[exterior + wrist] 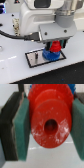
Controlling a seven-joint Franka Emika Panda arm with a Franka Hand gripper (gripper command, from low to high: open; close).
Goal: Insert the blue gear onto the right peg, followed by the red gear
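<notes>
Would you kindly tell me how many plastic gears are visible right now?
2. The small red plastic gear sits clamped in the end effector; the wide blue plastic gear lies directly beneath it on the grey black-bordered plate. Others may be hidden.

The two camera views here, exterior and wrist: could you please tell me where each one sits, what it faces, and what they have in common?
Exterior view: off the arm, above table height, looking down at the grey plate where the blue gear sits; the arm's white links and the tool holding the red gear show.
Wrist view: on the wrist, looking along the tool at the red gear filling the frame; only the fingers show.
Shared: both show the red gear clamped in the tool.
</notes>
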